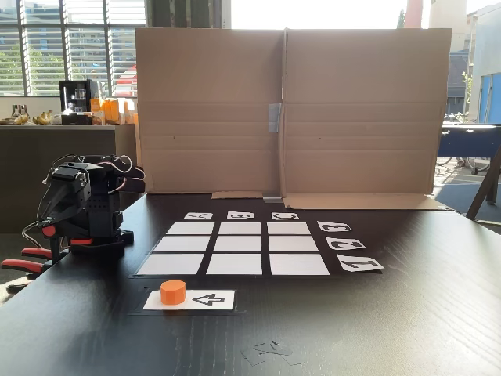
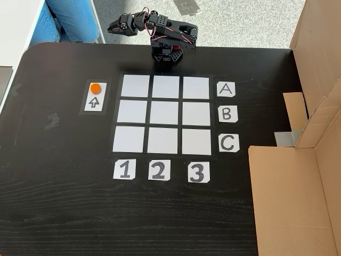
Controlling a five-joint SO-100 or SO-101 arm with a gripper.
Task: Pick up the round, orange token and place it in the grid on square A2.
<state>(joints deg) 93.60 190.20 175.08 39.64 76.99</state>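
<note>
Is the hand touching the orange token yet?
Apart. In a fixed view from above, the hand is folded back past the table edge, while the token sits on the arrow card, with bare table between them.

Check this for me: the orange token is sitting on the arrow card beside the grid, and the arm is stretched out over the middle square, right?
Not quite. The orange token does sit on the arrow card beside the grid, but the arm is folded up at the table edge, not over the middle square, as the fixed view from above shows.
</note>
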